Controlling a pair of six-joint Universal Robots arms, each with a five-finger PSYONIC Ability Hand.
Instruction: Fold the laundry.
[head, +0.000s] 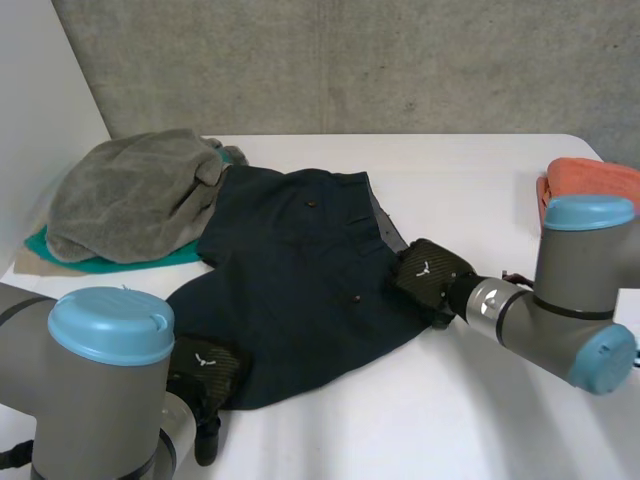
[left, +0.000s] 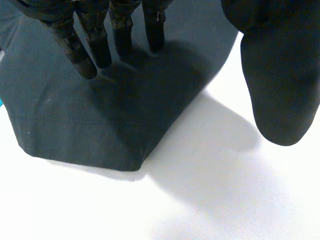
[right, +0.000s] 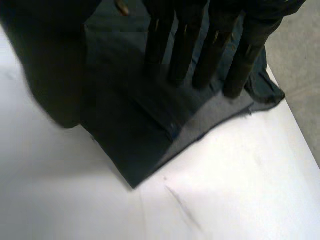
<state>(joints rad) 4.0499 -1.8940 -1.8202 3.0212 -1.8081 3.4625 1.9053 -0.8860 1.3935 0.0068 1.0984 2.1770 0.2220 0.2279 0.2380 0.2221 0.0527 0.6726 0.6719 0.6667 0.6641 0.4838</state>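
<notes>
White table (head: 480, 180), concrete wall (head: 350, 60), dark shorts (head: 290, 270), left hand (head: 205, 370) and right hand (head: 430, 272) straight-fingered, holding nothing.

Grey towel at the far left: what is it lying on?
The grey towel lies on a teal cloth whose edge peeks out, with a beige layer beneath that. The towel covers the rest of both, so anything else underneath is hidden.

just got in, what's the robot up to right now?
Laundry folding, early on. A dark navy garment lies spread on the white table, not yet folded. The left hand is at its near corner, the right hand at its right edge; both have straight fingers over the cloth, nothing pinched. A grey towel is heaped on a teal cloth at far left, an orange cloth at far right.
</notes>
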